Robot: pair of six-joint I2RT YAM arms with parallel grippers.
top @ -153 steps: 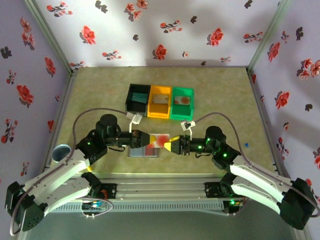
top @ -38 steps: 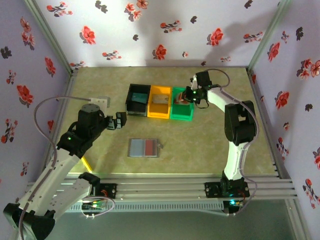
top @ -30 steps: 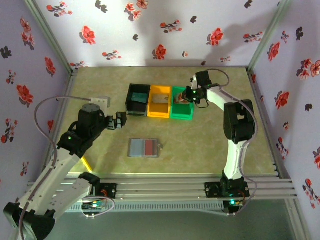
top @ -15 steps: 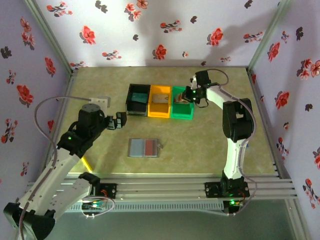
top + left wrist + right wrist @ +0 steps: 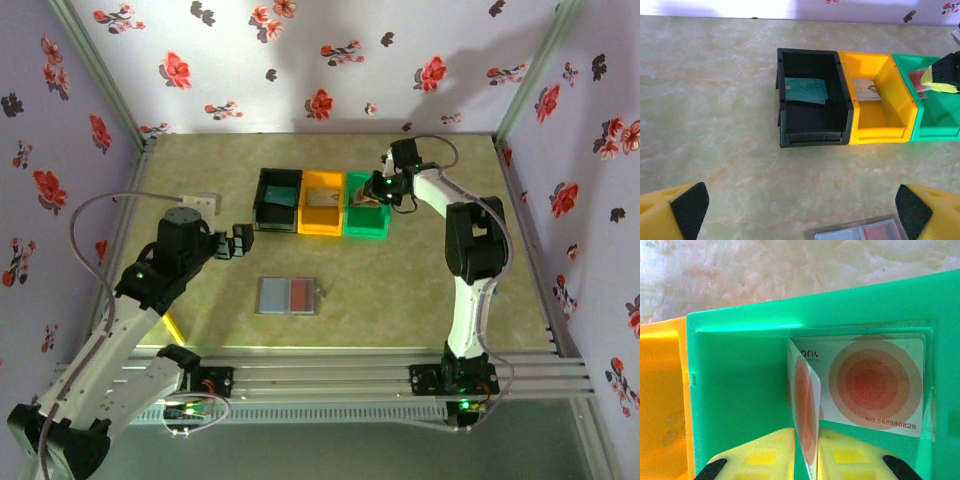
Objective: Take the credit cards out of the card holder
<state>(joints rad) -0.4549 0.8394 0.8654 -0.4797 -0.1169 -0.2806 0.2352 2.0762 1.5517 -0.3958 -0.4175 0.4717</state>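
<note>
The right gripper hangs over the green bin. A ringed card stands on edge between its yellow fingers, above a second ringed card lying flat on the green bin's floor. The fingers sit close on both sides of the upright card; whether they actually pinch it cannot be told. The left gripper is well apart from the green bin, out past the far end of the bin row, jaws wide apart and holding nothing. The card holder lies open and flat on the table, well apart from the green bin toward the arm bases, with neither gripper touching it. There are three bins in a touching row: the green bin, the orange bin against it, and the black bin beyond. There are six cards: two ringed, a pale card in the orange bin, a teal card in the black bin, and a red card and a blue-grey card in the holder. The left wrist view cuts off the holder and part of the green bin. The pale card's print is too small to read.
</note>
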